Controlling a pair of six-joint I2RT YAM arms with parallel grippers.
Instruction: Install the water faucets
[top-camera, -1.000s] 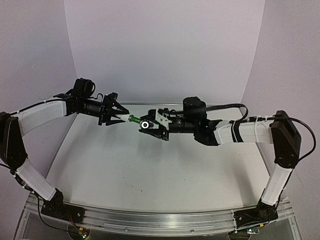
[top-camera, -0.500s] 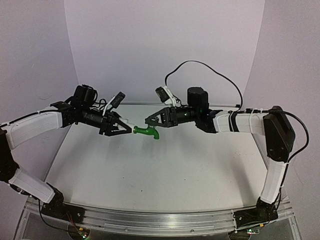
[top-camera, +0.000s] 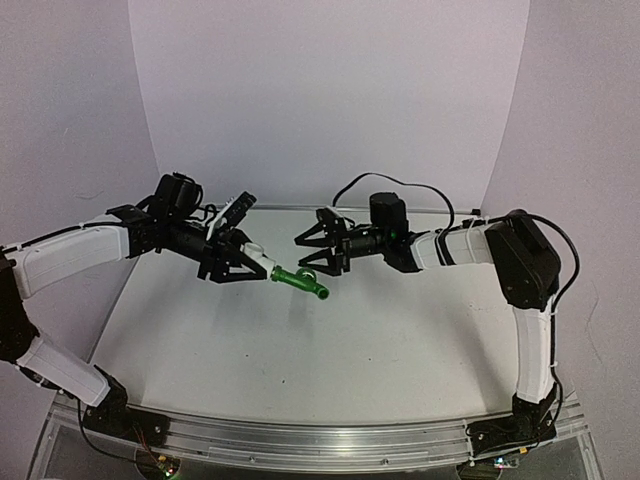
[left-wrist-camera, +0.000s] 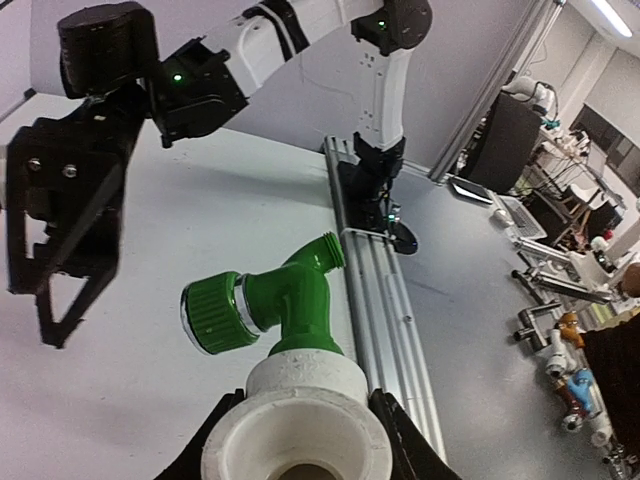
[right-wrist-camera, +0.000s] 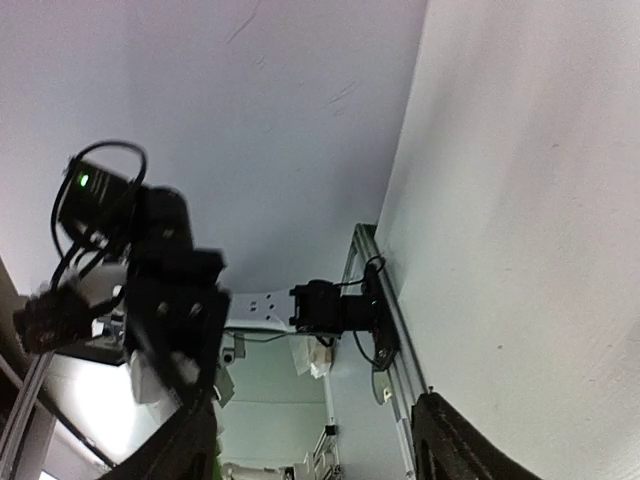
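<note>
My left gripper (top-camera: 248, 264) is shut on the white pipe fitting (top-camera: 259, 264). The green tap (top-camera: 300, 281) sticks out of the fitting's far end, pointing right and slightly down, held above the table. In the left wrist view the fitting (left-wrist-camera: 296, 400) sits between my fingers, with the tap (left-wrist-camera: 275, 305) joined to it, its knob to the left and its spout away. My right gripper (top-camera: 303, 254) is open and empty, just above and right of the tap, not touching it. In the right wrist view my right gripper (right-wrist-camera: 315, 450) holds nothing.
The white table (top-camera: 300, 340) lies below both arms, with a metal rail (top-camera: 320, 440) along its near edge. White walls stand behind and at the sides. The right arm's cable (top-camera: 400, 190) loops above its wrist.
My right gripper has let go of the tap, opened and drawn back slightly to the right. The left gripper keeps the fitting; the tap has turned and now tilts down to the right.
</note>
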